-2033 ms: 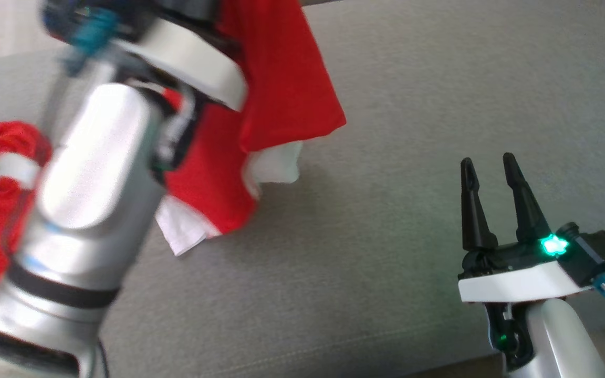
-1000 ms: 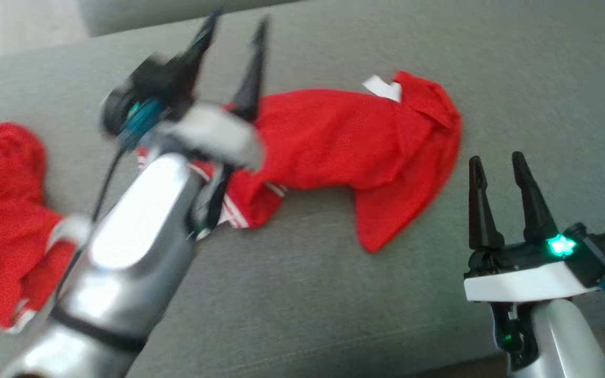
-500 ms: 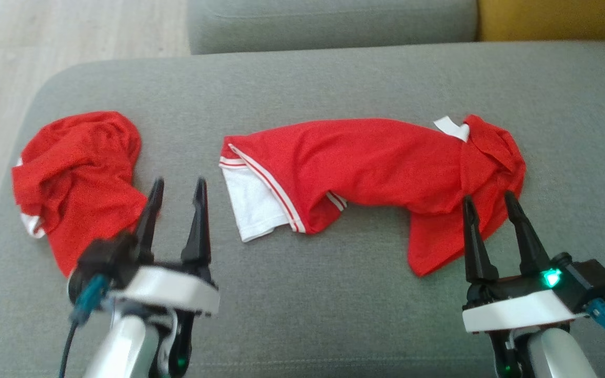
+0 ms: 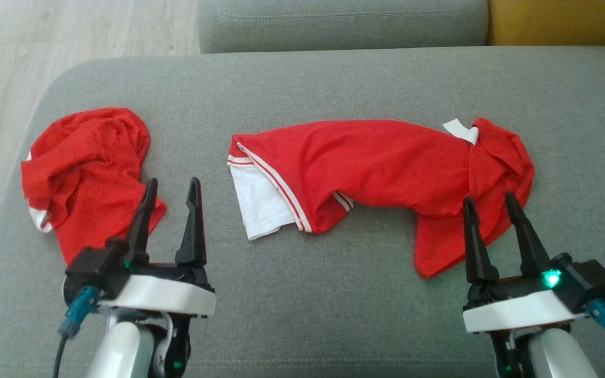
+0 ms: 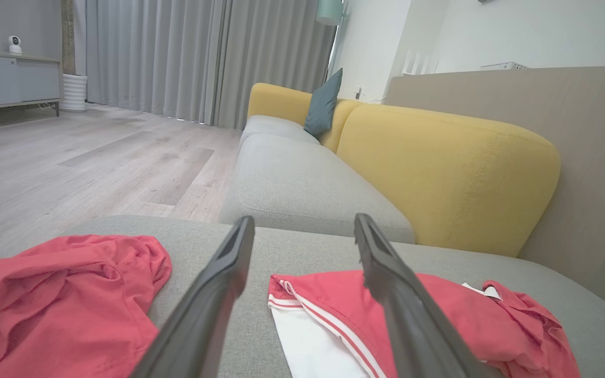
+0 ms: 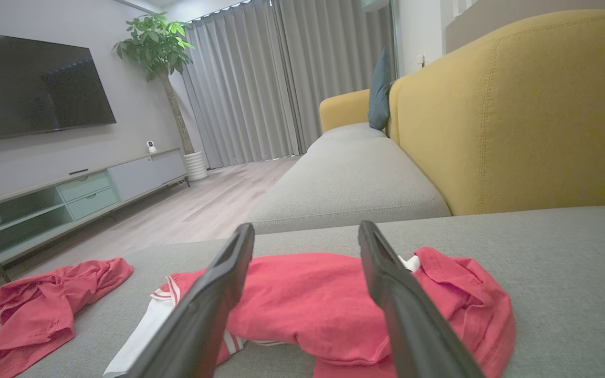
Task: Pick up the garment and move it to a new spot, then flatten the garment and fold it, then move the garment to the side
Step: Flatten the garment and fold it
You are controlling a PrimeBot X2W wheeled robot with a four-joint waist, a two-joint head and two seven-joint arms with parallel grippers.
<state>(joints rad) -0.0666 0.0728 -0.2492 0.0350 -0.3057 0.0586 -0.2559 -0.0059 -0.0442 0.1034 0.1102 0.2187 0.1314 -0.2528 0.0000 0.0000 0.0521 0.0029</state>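
The garment point(image 4: 381, 168), red with white striped trim and a white inner layer, lies stretched out lengthwise and rumpled on the grey sofa cushion point(image 4: 334, 304). It also lies ahead of both wrist cameras, as the garment point(image 5: 439, 310) and the garment point(image 6: 308, 294). My left gripper point(image 4: 172, 184) stands open at the lower left, apart from the garment's white-hemmed end, with nothing between its fingers. My right gripper point(image 4: 489, 198) is open at the lower right, its tips over the garment's bunched right end. Both hold nothing, as the left gripper point(image 5: 303, 226) and right gripper point(image 6: 305, 231) show.
A second red garment point(image 4: 87, 168) lies crumpled at the cushion's left end, just left of my left gripper. Wood floor point(image 4: 71, 31) lies past the left edge. Another grey seat point(image 4: 334, 21) and a yellow backrest point(image 5: 439, 173) stand beyond.
My left gripper let go of the garment it was holding aloft; the garment now lies on the cushion. The left arm drew back to the lower left. The camera tilted up too.
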